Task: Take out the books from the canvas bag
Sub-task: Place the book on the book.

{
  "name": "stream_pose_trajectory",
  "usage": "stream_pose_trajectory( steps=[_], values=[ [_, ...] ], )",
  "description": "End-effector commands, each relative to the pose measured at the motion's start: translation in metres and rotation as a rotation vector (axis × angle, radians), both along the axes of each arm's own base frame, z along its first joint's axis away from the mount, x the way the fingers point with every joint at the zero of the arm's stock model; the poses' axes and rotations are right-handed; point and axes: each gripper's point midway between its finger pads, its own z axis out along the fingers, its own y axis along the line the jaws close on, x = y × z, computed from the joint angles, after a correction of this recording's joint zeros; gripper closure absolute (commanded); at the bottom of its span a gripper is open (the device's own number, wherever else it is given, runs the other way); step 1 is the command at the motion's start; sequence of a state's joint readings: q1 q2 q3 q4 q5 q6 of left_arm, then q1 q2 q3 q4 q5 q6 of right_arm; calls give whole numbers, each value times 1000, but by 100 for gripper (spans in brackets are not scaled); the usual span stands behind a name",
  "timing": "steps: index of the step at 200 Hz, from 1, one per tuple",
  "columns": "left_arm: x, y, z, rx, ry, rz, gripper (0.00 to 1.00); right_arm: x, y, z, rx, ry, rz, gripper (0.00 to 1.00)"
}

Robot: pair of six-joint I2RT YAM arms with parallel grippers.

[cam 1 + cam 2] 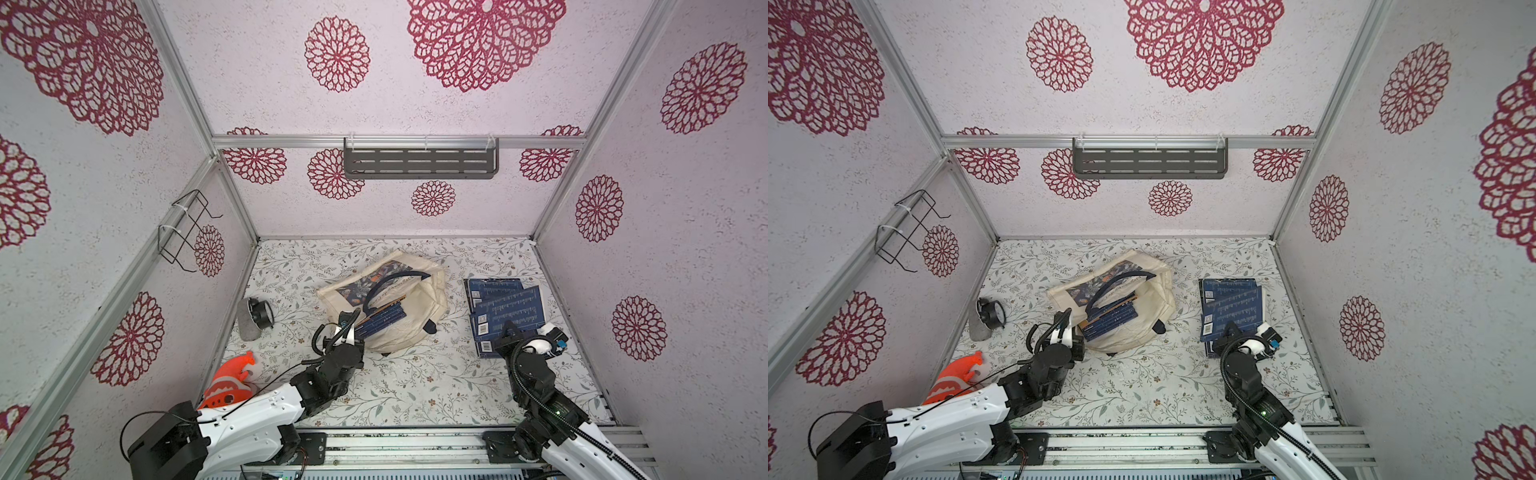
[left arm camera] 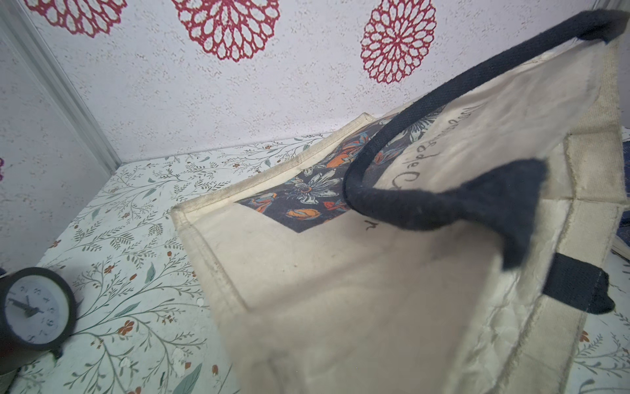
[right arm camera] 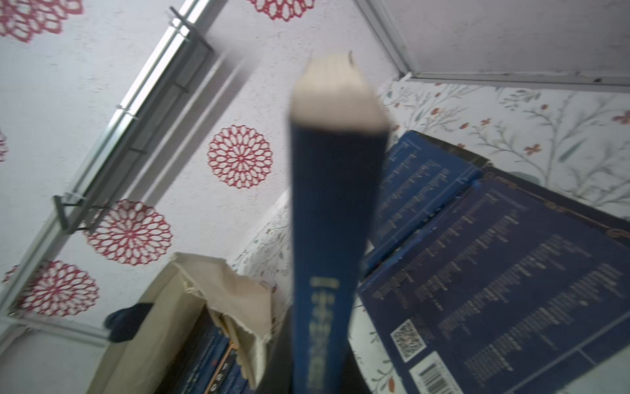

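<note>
Canvas bag (image 1: 432,299): cream, slumped on its side in the middle of the counter (image 1: 415,386), mouth turned toward the front edge, probably for easy reach from the arms' side; navy handle (image 1: 390,280) arched over the opening.
Books in the bag (image 1: 384,318): several dark-blue ones packed side by side, ends showing at the mouth; not yet taken out.
Left gripper (image 1: 348,329): at the near-left rim of the mouth, jaws together, seemingly pinching the fabric; judged as a way to keep the mouth open and the bag from sliding.
Right gripper (image 1: 508,330): above the near end of the pile, jaws clamped on one thin book.
Held book (image 3: 335,238): dark-blue spine toward the wrist camera, pale page edges at the far end, on edge rather than flat; blurred.
Pile of books (image 1: 505,303): near the right edge of the counter, well apart from the bag, back covers up with white barcodes, loosely fanned; likely put there to leave room around the mouth.
Step in hand: by judgement, laying the held book onto the pile.
Bystanders: small clock (image 1: 259,313) near the left edge, orange toy (image 1: 232,378) at the front-left corner, both apart from the bag.
</note>
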State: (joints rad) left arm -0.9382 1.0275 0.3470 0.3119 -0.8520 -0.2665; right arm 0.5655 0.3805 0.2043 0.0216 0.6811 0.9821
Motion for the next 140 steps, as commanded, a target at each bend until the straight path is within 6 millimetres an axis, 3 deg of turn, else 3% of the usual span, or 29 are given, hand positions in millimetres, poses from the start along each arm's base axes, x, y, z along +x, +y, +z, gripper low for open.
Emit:
stream_pose_trajectory(
  steps=[1, 31, 94, 140],
  values=[
    [0, 3, 17, -53, -48, 26, 100, 5, 2, -4, 95, 1, 34, 100],
    [0, 3, 17, -53, -49, 25, 100, 11, -3, -18, 156, 6, 40, 100],
    [0, 2, 18, -57, -48, 21, 100, 12, -21, -71, 249, 136, -31, 100],
    [0, 2, 17, -57, -45, 21, 100, 11, -31, -88, 299, 194, -62, 100]
  ],
)
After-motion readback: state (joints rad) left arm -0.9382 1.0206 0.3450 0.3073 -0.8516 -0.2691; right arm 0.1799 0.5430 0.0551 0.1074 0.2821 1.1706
